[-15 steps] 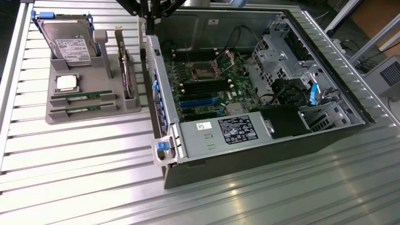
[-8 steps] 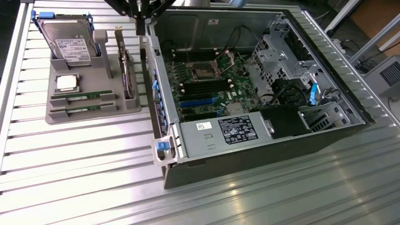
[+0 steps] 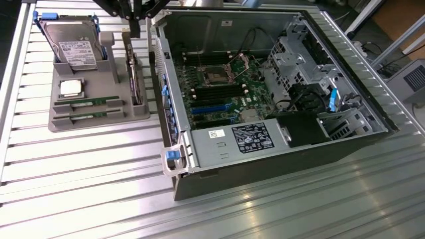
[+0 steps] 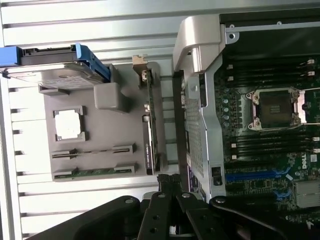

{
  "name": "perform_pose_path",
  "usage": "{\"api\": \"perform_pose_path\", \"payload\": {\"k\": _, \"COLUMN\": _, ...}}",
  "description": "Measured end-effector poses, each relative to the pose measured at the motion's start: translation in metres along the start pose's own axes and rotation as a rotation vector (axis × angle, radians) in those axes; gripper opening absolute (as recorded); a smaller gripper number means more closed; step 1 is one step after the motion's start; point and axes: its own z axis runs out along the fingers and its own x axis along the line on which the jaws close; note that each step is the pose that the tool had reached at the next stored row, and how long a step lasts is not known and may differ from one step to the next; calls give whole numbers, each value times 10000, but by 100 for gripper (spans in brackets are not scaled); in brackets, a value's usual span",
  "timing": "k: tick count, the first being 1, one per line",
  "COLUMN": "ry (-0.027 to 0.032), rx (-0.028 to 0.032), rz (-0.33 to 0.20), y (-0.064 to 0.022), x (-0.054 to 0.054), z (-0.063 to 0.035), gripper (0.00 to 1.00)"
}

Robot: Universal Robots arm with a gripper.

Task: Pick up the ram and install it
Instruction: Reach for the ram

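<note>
Tool (image 4: 169,181) closed, empty, mostly cut off; ram (image 3: 89,101) ends hidden in tray (image 3: 59,124) slots.

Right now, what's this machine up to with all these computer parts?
A robot arm's gripper hangs shut, holding nothing, over the upright expansion card between a gray parts tray and an open computer case. The two ram sticks lie in their slots on the tray, untouched. Neither has been picked up or installed yet.
</note>
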Motion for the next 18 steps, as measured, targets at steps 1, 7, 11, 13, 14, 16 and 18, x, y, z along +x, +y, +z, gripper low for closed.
{"api": "perform_pose_path", "payload": {"k": 1, "ry": 0, "rx": 0, "rz": 0, "y": -2, "x": 28, "z": -1, "gripper": 10}}
{"api": "perform_pose_path", "payload": {"k": 7, "ry": -1, "rx": -1, "rz": 1, "y": -11, "x": 141, "z": -3, "gripper": 10}}
{"api": "perform_pose_path", "payload": {"k": 11, "ry": 0, "rx": 0, "rz": 0, "y": -18, "x": 241, "z": -7, "gripper": 10}}
{"api": "perform_pose_path", "payload": {"k": 13, "ry": 0, "rx": 0, "rz": 0, "y": -20, "x": 261, "z": -7, "gripper": 10}}
{"api": "perform_pose_path", "payload": {"k": 14, "ry": 0, "rx": 0, "rz": 1, "y": -21, "x": 276, "z": -8, "gripper": 10}}
{"api": "perform_pose_path", "payload": {"k": 16, "ry": 0, "rx": 0, "rz": 1, "y": -24, "x": 312, "z": -8, "gripper": 10}}
{"api": "perform_pose_path", "payload": {"k": 18, "ry": 0, "rx": 0, "rz": 1, "y": -26, "x": 342, "z": -9, "gripper": 10}}
